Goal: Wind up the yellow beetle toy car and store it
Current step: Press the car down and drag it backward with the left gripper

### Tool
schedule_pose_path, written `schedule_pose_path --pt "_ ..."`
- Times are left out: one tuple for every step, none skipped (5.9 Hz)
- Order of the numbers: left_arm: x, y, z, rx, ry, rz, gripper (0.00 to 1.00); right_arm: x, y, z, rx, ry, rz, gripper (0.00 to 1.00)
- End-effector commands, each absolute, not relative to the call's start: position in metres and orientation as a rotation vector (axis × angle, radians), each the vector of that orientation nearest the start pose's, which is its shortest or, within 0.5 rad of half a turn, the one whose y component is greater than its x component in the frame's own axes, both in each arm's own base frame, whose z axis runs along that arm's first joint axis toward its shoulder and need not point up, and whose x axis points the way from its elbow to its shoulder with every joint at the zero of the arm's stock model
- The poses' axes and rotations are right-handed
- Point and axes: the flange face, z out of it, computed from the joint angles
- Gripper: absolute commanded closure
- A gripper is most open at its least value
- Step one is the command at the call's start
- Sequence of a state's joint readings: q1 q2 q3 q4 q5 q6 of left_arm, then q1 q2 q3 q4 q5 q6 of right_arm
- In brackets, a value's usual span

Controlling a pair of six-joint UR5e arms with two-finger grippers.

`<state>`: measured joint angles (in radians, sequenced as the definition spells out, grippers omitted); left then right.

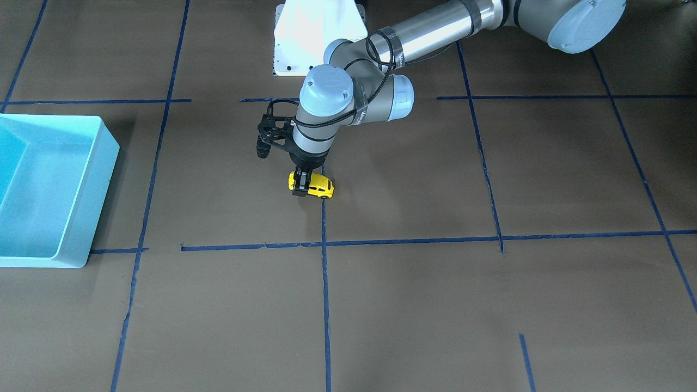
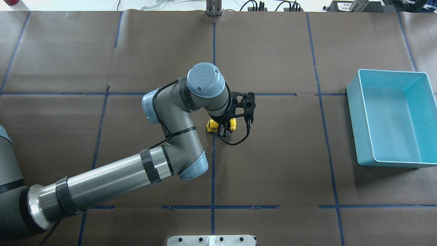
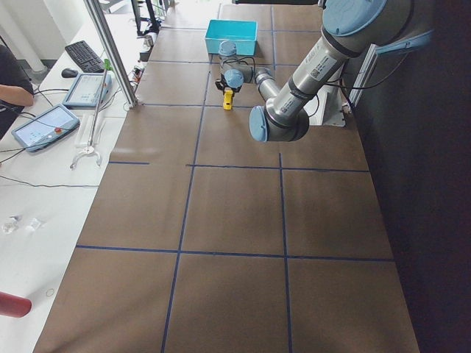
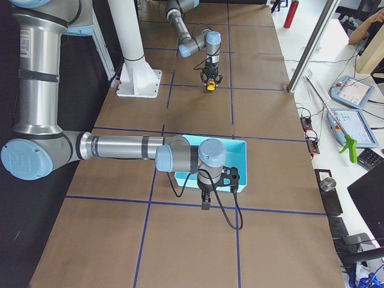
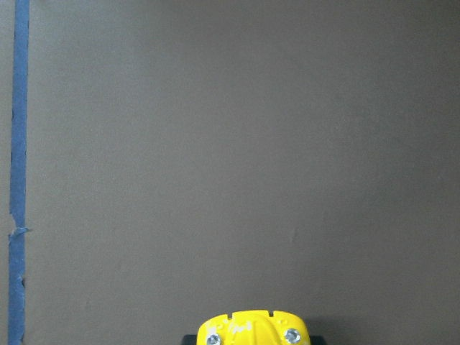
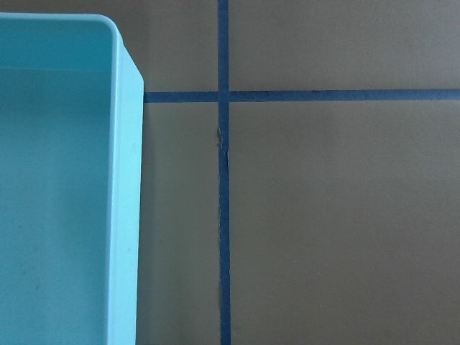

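Note:
The yellow beetle toy car (image 1: pixel 319 188) is at table level on the brown paper near the table's middle, by a blue tape line. My left gripper (image 1: pixel 300 183) points straight down with its fingers closed across one end of the car (image 2: pixel 212 125). The left wrist view shows only the car's yellow end (image 5: pixel 251 328) at its bottom edge. The car also shows in the exterior right view (image 4: pixel 210 86). My right gripper (image 4: pixel 206 203) hangs just beside the teal bin's near wall. I cannot tell whether it is open or shut.
The open teal bin (image 2: pixel 355 130) stands at the table's right side, also in the front view (image 1: pixel 98 207) and the right wrist view (image 6: pixel 126 180). The white robot base (image 1: pixel 316 38) is at the near edge. Blue tape lines grid the paper.

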<state>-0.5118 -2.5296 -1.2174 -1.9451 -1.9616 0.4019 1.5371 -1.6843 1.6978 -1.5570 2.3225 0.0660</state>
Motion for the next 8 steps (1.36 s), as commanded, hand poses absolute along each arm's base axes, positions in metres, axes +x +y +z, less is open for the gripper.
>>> schedule_pose_path --pt "0.652 -0.477 0.16 0.88 0.722 1.506 1.0 0.05 -0.448 0.649 -0.011 -0.752 0.02 0.0" --pt "0.651 -0.478 0.162 0.879 0.721 1.504 1.0 0.05 -0.448 0.649 -0.011 -0.752 0.02 0.0" --pt "0.65 -0.479 0.168 0.868 0.725 1.506 1.0 0.05 -0.448 0.649 -0.011 -0.752 0.02 0.0" --pt "0.648 -0.48 0.168 0.857 0.753 1.514 1.0 0.05 -0.448 0.65 -0.013 -0.752 0.021 0.0" --pt "0.643 -0.483 0.176 0.836 0.779 1.516 1.0 0.05 -0.448 0.65 -0.012 -0.752 0.019 0.0" --pt "0.639 -0.486 0.179 0.825 0.801 1.518 1.0 0.05 -0.448 0.65 -0.012 -0.752 0.019 0.0" --pt "0.636 -0.488 0.181 0.822 0.807 1.519 1.0 0.05 -0.448 0.65 -0.013 -0.752 0.021 0.0" --pt "0.635 -0.487 0.187 0.817 0.806 1.519 1.0 0.05 -0.448 0.65 -0.012 -0.752 0.019 0.0"
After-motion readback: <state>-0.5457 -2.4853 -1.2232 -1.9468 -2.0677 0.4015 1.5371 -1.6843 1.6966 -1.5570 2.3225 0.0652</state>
